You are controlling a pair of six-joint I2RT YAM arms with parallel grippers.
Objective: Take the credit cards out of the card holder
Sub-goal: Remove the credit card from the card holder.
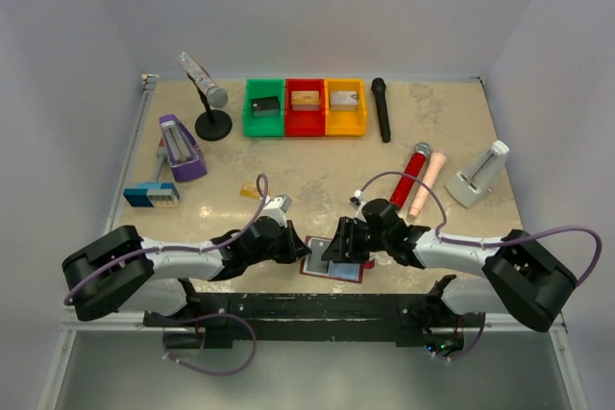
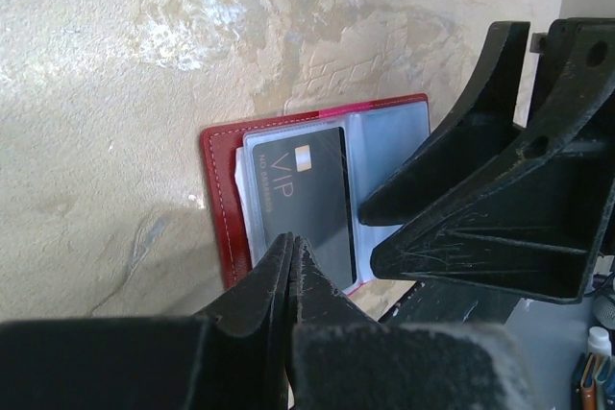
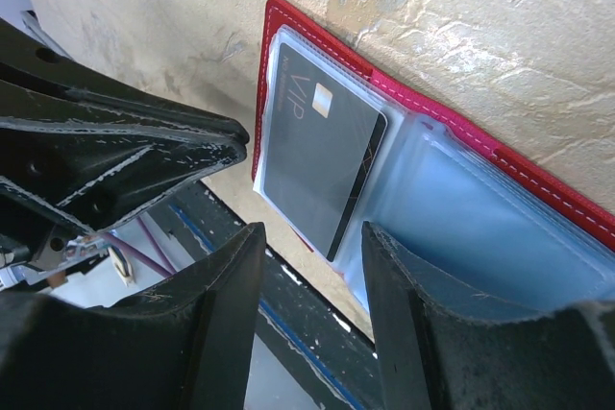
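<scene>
The card holder (image 1: 332,272) lies open near the table's front edge, its dark red cover (image 2: 219,189) framing light blue clear pockets (image 3: 480,228). A black credit card (image 2: 307,199) marked VIP lies on its left page (image 3: 317,141). No other cards show. My left gripper (image 2: 291,242) is shut, holding nothing, with its tips over the near edge of that black card. My right gripper (image 3: 312,237) stands open just above the wallet's near edge, one finger (image 3: 404,276) over the right-hand pockets. The two grippers (image 1: 293,247) (image 1: 344,245) flank the wallet closely.
Green (image 1: 264,108), red (image 1: 306,108) and yellow (image 1: 346,107) bins with blocks stand at the back. A microphone stand (image 1: 212,112), black microphone (image 1: 381,109), red microphone (image 1: 410,172), tan cylinder (image 1: 428,182), purple item (image 1: 180,148) and white holder (image 1: 479,176) surround the middle. The table's front edge (image 3: 317,266) runs just by the wallet.
</scene>
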